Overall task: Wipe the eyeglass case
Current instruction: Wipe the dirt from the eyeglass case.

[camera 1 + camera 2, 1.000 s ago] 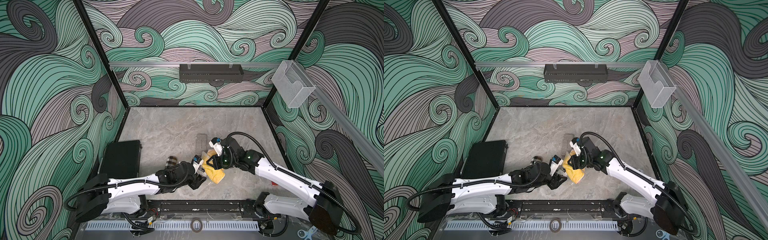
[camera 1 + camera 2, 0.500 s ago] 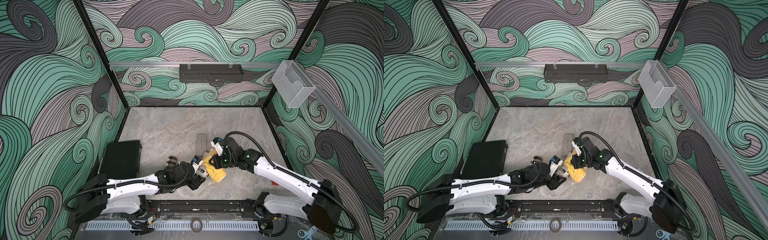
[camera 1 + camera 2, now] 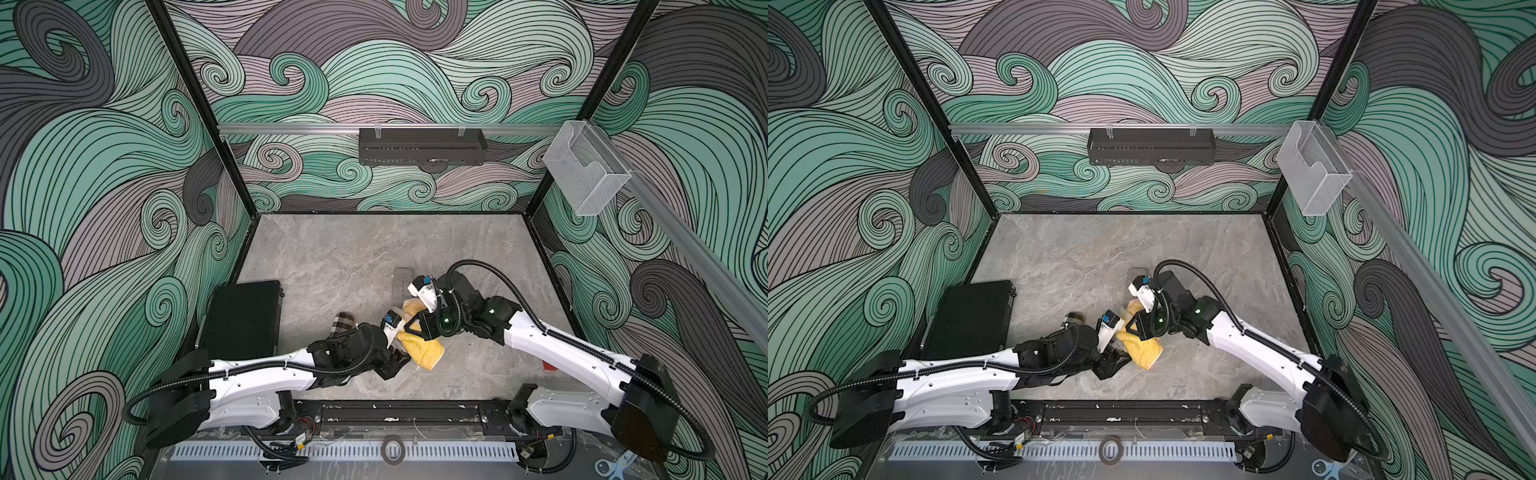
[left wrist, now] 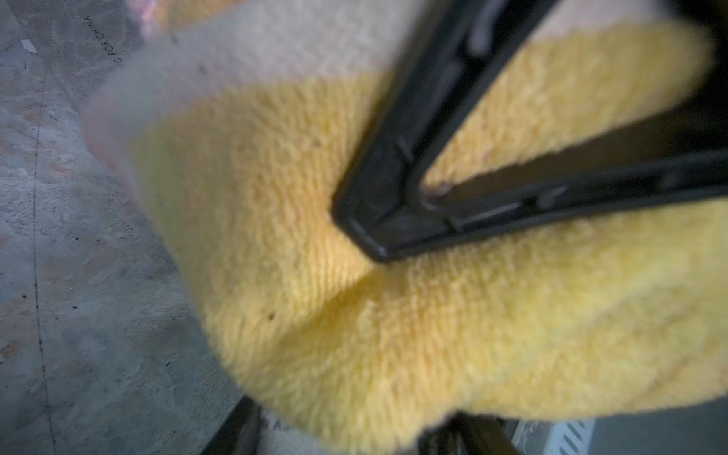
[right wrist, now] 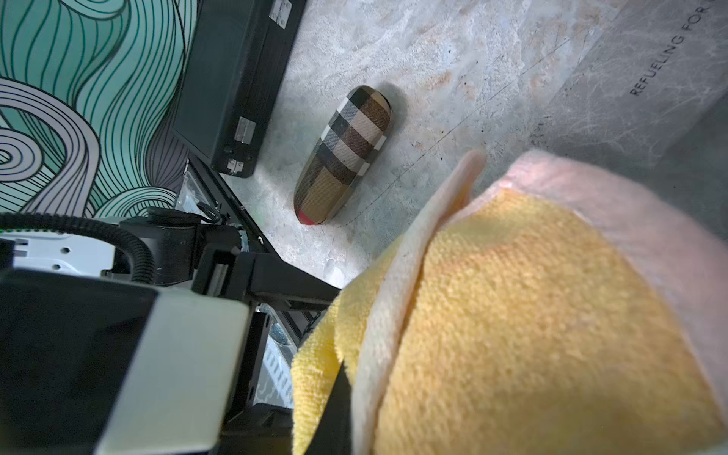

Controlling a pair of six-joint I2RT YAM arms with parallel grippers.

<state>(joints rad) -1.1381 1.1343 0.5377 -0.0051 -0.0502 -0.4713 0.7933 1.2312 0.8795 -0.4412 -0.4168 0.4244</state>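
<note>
The eyeglass case (image 5: 344,155) is a plaid beige, black and brown oval lying flat on the table; in both top views only its far end (image 3: 343,321) (image 3: 1074,318) shows behind the left arm. A yellow cloth (image 3: 426,353) (image 3: 1144,353) with a pale backing hangs bunched between the two grippers, just right of the case. My left gripper (image 3: 399,359) is half open around a pale grey thing under the cloth. My right gripper (image 3: 414,330) pinches the cloth's upper part (image 5: 532,315), its fingers (image 4: 378,220) meeting in a closed V. Neither gripper touches the case.
A closed black hard box (image 3: 241,320) lies against the left wall, close beside the case. A flat grey printed packet (image 3: 402,279) rests on the table behind the right gripper. A black shelf (image 3: 422,146) and a clear plastic holder (image 3: 582,170) hang on the walls.
The right gripper has edged slightly left with the cloth. The left arm and the case have stayed put, and both grips hold.
</note>
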